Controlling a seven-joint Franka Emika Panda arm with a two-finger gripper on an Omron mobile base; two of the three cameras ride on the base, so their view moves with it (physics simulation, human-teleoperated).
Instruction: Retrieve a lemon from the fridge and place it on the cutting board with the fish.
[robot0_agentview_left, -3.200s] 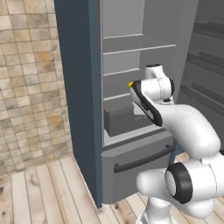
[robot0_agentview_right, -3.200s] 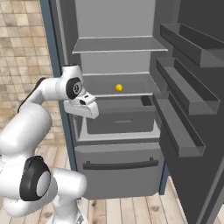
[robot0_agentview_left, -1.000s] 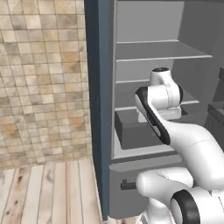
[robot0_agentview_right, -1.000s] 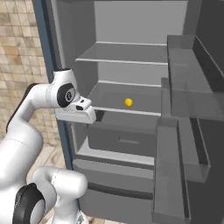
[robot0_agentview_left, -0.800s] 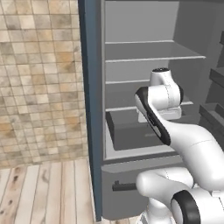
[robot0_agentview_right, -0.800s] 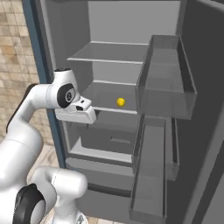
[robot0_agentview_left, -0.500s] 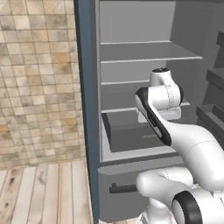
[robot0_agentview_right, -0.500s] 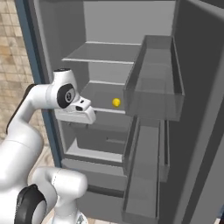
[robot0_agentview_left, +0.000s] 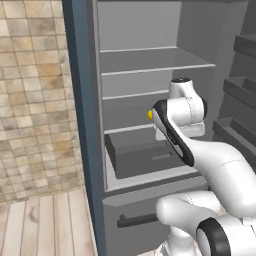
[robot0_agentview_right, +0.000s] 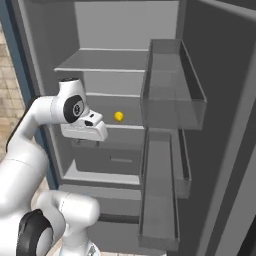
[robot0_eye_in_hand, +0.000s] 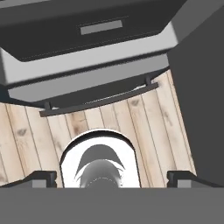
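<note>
Small bright yellow lemon (robot0_agentview_right: 118, 116) sat on a grey middle shelf inside the tall grey open fridge (robot0_agentview_right: 107, 60) (above the drawer). Two-finger gripper (robot0_eye_in_hand: 112, 177) pointed down at the wooden floor (robot0_eye_in_hand: 144, 127), jaws spread wide, nothing between them.
</note>
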